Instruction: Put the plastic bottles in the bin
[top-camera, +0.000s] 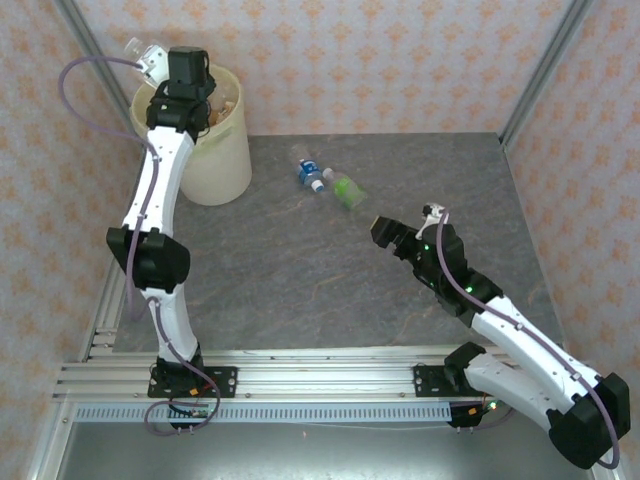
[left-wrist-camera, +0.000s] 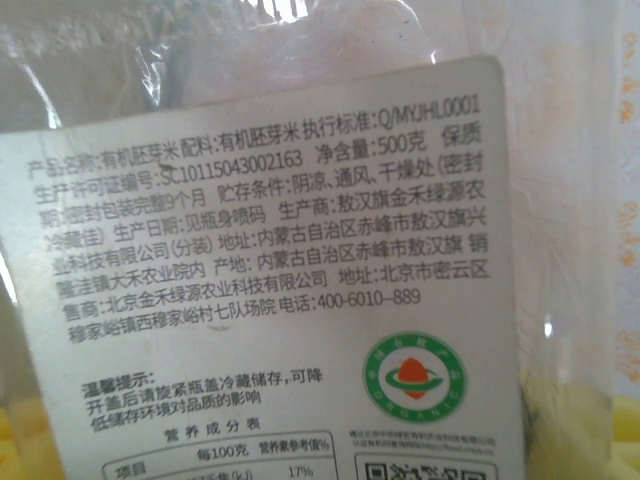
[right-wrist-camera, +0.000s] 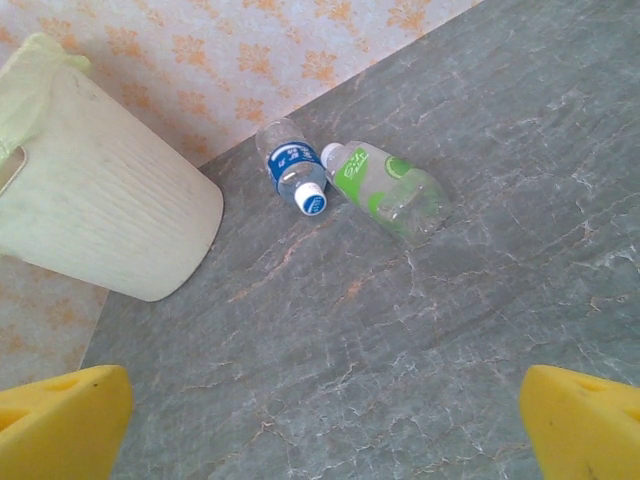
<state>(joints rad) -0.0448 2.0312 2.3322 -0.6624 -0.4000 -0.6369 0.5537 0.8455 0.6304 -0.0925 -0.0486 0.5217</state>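
Note:
My left gripper (top-camera: 160, 66) is raised over the far left rim of the cream bin (top-camera: 218, 155) and is shut on a clear plastic bottle (top-camera: 143, 54). In the left wrist view that bottle's white printed label (left-wrist-camera: 270, 260) sits right against the camera, between yellow fingertips (left-wrist-camera: 15, 440) at the bottom corners. Two more plastic bottles lie side by side on the table: one with a blue label (top-camera: 310, 173) (right-wrist-camera: 290, 162) and one with a green label (top-camera: 346, 188) (right-wrist-camera: 388, 186). My right gripper (top-camera: 400, 238) (right-wrist-camera: 325, 425) hovers open nearer than them, with nothing between its yellow fingertips (right-wrist-camera: 60, 425).
The bin (right-wrist-camera: 100, 215) has a pale yellow liner and stands in the table's far left corner. Patterned walls close the back and both sides. Grey marbled tabletop (top-camera: 300, 280) stretches between the bottles and the arm bases.

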